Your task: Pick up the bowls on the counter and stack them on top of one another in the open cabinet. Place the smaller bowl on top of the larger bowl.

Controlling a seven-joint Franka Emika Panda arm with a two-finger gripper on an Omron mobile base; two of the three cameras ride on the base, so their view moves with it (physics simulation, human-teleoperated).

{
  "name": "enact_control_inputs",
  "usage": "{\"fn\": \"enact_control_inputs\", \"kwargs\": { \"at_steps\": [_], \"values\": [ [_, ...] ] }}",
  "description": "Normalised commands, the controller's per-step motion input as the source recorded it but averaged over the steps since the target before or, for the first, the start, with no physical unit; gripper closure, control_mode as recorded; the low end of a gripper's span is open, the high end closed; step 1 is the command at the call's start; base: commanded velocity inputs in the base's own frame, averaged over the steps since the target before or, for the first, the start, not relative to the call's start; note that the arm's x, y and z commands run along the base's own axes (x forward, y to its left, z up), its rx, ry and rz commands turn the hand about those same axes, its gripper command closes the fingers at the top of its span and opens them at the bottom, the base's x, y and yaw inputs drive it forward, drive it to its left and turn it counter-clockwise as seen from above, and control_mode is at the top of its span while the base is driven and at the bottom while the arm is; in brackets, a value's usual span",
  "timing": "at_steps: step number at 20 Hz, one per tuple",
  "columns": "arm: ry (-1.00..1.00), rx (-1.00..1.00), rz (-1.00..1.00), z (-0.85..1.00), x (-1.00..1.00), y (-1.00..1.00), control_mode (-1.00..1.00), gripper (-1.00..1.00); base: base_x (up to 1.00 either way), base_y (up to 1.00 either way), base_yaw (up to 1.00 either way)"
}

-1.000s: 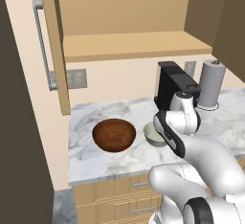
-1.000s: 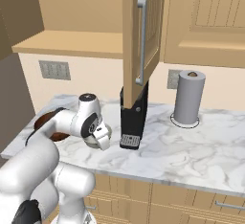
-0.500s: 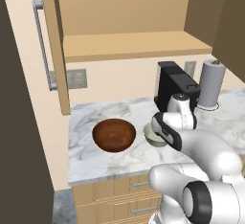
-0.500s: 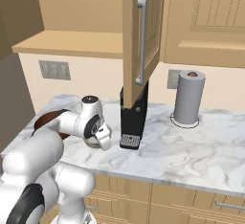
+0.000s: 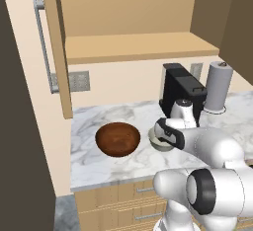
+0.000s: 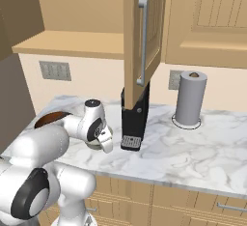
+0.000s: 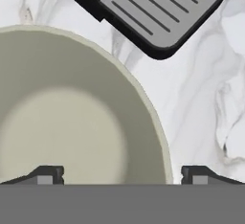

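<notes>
Bowls both sit on your table; pincer, jaws apart, straddles the smaller bowl's rim beside the larger bowl; open cabinet awaits.

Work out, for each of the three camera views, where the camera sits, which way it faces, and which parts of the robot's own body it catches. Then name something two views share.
Left base view: behind the arm's left, facing forward and down at the counter; white arm at lower right.
Right base view: behind its right, facing the same counter; arm at lower left.
Hand view: on the hand, looking down onto the smaller bowl; the open gripper straddles its rim.
Shared: both base views show the larger bowl, coffee machine and paper towel roll.
</notes>
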Motion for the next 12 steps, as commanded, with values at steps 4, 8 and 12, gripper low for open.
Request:
{"fn": "enact_control_inputs", "kwargs": {
  "at_steps": [4,8,12],
  "values": [
    [0.0,0.0,-0.02,-0.21,0.12,0.01,-1.0,1.0,0.0,0.0,0.0],
    [0.0,0.0,-0.02,-0.18,0.08,0.01,-1.0,1.0,0.0,0.0,0.0],
    [0.02,0.0,0.0,-0.08,0.02,0.01,-1.0,1.0,0.0,0.0,0.0]
  ]
}}
